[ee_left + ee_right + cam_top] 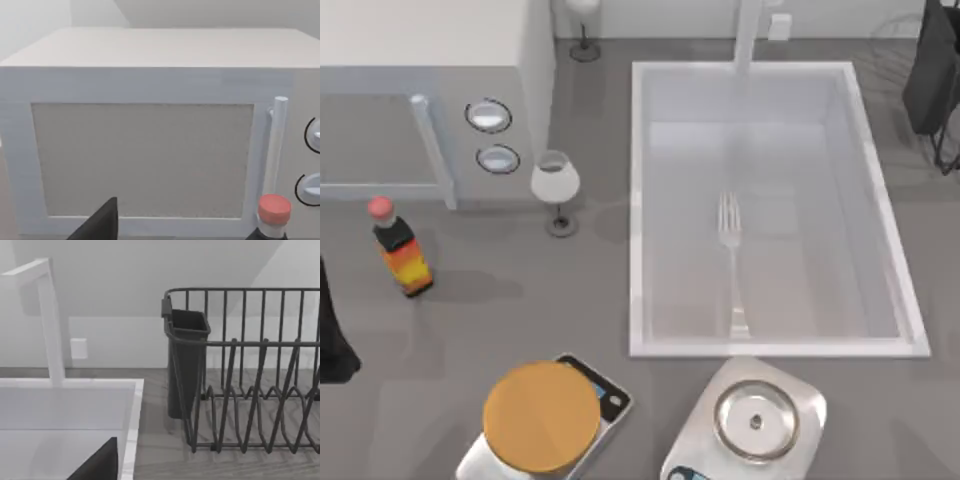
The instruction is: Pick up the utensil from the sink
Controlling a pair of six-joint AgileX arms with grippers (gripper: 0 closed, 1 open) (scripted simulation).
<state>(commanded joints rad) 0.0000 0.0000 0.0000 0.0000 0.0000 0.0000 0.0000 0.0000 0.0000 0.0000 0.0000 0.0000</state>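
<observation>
1. Nearest the top view's lower edge, a kitchen scale with an orange plate (541, 416) and a second scale carrying a small steel bowl (755, 418) are both getting cut off by the frame.
2. The left arm (332, 335) is sitting parked at the table's left edge, showing as a dark shape partly out of frame; its gripper (97, 224) is appearing as one dark wedge in the left wrist view, so open or closed cannot be told.
3. The right arm (932, 75) is sitting out of the top view; its gripper (97, 464) is likewise showing one dark sliver, its state impossible to read.
4. The fork (732, 262) is lying flat on the floor of the sink (635, 210), handle end touching or close to the near wall, tines pointing far, well apart from both arms.
5. Left of the sink, a sauce bottle (399, 248) and a wine glass (556, 190) are standing upright.
6. Farther back, a white microwave (150, 125) is facing the left wrist camera, and a dark dish rack (245, 375) is standing beside the sink's far right corner, by the faucet (47, 320).
</observation>
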